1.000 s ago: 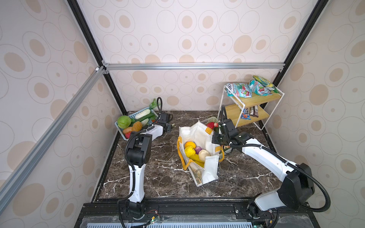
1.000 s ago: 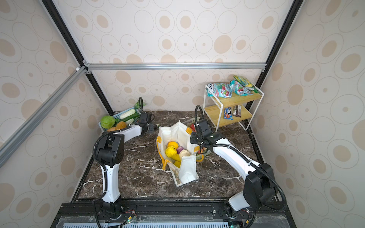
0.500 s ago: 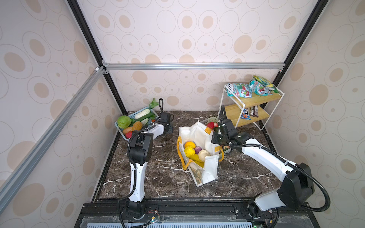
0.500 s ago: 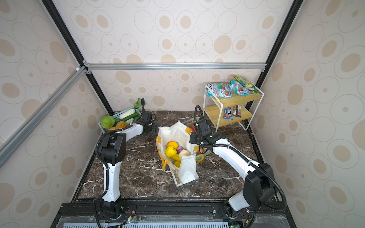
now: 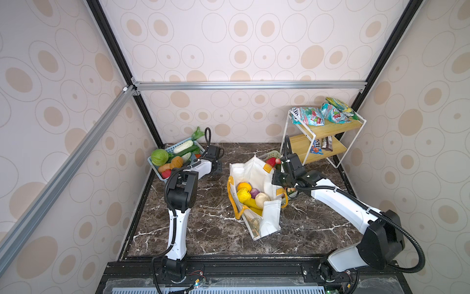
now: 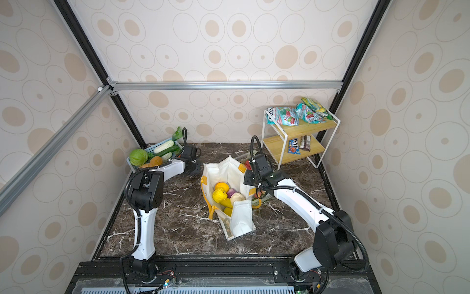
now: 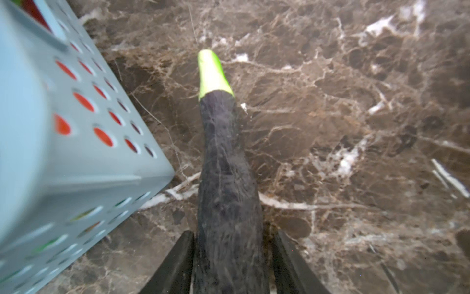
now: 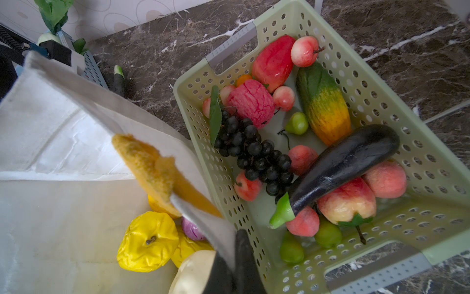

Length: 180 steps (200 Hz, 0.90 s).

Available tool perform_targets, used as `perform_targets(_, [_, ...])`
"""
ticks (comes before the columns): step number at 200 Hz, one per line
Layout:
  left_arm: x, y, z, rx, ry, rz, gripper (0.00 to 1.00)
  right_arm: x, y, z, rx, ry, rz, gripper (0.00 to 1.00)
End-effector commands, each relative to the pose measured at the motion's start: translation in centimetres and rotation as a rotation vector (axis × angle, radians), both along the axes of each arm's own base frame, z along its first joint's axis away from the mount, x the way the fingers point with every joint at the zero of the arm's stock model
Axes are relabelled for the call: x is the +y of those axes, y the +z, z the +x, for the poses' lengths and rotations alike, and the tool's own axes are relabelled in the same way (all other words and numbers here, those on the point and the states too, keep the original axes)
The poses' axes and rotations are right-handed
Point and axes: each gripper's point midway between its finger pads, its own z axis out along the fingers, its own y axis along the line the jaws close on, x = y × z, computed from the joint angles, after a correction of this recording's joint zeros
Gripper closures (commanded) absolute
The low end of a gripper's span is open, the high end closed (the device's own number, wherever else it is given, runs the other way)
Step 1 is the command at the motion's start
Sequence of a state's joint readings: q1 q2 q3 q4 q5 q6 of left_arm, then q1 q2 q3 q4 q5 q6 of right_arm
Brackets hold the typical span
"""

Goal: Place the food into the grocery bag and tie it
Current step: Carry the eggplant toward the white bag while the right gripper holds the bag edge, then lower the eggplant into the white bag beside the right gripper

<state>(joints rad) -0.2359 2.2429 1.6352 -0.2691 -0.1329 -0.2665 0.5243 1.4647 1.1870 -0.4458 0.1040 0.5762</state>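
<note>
Left gripper point(image 7: 234, 235), part-open astride the far-left eggplant point(image 7: 223, 165): close squarely on its thick end while the right gripper point(image 8: 232, 252), clamped on the grocery bag point(image 8: 63, 216) rim, spreads the mouth.

1. The left arm point(image 5: 178, 224) is being reached toward the back left of the worktop point(image 5: 211, 229), forearm low.
2. The left gripper point(image 7: 232, 234) is being held with jaws apart, flanking the eggplant point(image 7: 223, 165).
3. The right arm point(image 5: 338, 201) is being stretched inward, toward the middle.
4. The right gripper point(image 8: 234, 254) is being pressed closed on the grocery bag point(image 8: 63, 152) rim.

Cream bag point(image 8: 63, 142), yellow-orange handles point(image 8: 147, 163); seemingly purple onion point(image 8: 192, 230)
</note>
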Motion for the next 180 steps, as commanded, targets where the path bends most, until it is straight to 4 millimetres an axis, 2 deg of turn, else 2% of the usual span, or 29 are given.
perform_targets(1, [0.5,1.3,0.3,-0.02,0.014,0.019,0.57,0.4,0.5,0.3,-0.023,-0.005,0.021,0.98])
perform_targets(43, [0.0,4.8,0.3,-0.074,0.005,-0.021,0.65,1.1,0.5,0.6,-0.014,0.009,0.029,0.98])
perform_targets(78, [-1.1,7.9,0.0,-0.116,-0.013,-0.101,0.65,1.4,0.8,0.8,-0.023,0.014,0.036,0.98])
perform_targets(137, [-2.9,16.0,-0.9,-0.246,-0.062,-0.261,0.64,2.5,0.6,1.3,-0.029,0.019,0.059,0.98])
perform_targets(180, [-4.0,20.8,-1.7,-0.315,-0.105,-0.348,0.63,5.3,1.0,2.2,-0.044,0.027,0.149,1.0])
